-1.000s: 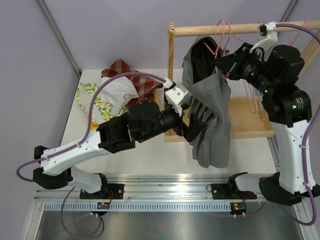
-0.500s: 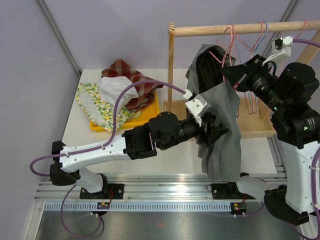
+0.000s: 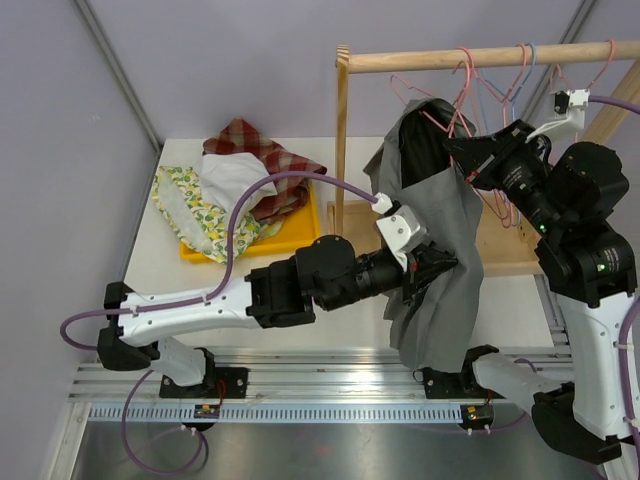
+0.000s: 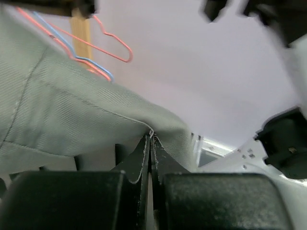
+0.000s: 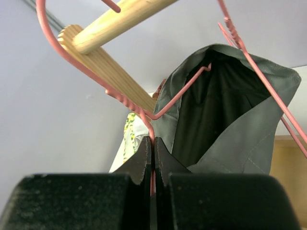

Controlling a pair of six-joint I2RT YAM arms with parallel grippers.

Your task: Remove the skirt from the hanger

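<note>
Your left end effector (image 4: pixel 151 142) pinches a thin fold of the grey skirt (image 3: pixel 450 215), and your right end effector (image 5: pixel 153 143) clamps the pink wire hanger (image 5: pixel 125 103). Pull sharply and that fold may slip.

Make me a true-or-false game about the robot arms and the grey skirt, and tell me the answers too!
1. The left jaws are shut on the grey skirt. True.
2. The right jaws are wide open. False: they are shut on the wire of the pink hanger.
3. The skirt lies flat on the table. False: it hangs off the pink hanger, up in the air.
4. A yellow tray holds a heap of clothes. True.
5. The wooden rail has no hangers on it. False: spare hangers, pink and blue, hang from it.
</note>
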